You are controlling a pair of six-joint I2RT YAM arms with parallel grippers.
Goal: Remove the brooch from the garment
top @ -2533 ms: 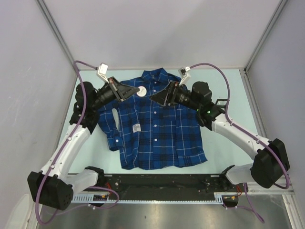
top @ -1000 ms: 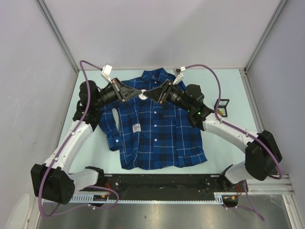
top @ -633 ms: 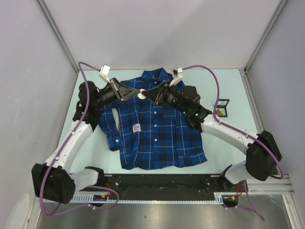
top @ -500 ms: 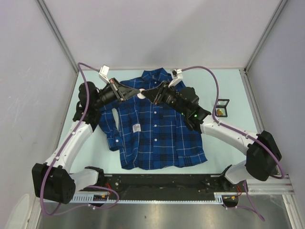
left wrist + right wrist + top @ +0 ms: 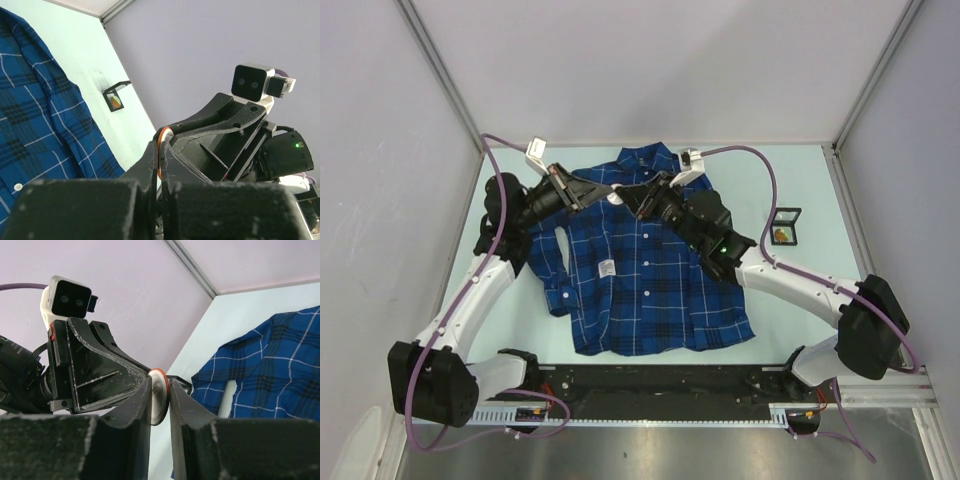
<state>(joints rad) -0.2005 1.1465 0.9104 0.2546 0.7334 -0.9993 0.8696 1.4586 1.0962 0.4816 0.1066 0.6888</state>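
The brooch [image 5: 617,195], a round white disc with an orange rim, is held edge-on above the garment's upper left chest. My left gripper [image 5: 609,192] is shut on it from the left, and the orange rim [image 5: 162,138] peeks out between its fingertips. My right gripper [image 5: 632,193] meets it from the right, shut on the same brooch [image 5: 159,396]; both fingers press its faces. The garment [image 5: 650,270], a dark blue plaid shirt, lies flat on the table and shows below in both wrist views [image 5: 35,115] [image 5: 270,365]. No fabric shows between either pair of jaws.
A small black frame with an orange item inside [image 5: 785,227] stands on the pale green table right of the shirt; the frame [image 5: 114,97] also shows in the left wrist view. Enclosure walls close off the left, back and right.
My right gripper has swung left to meet the left gripper and has shut on the brooch. The left gripper has kept its grip in place.
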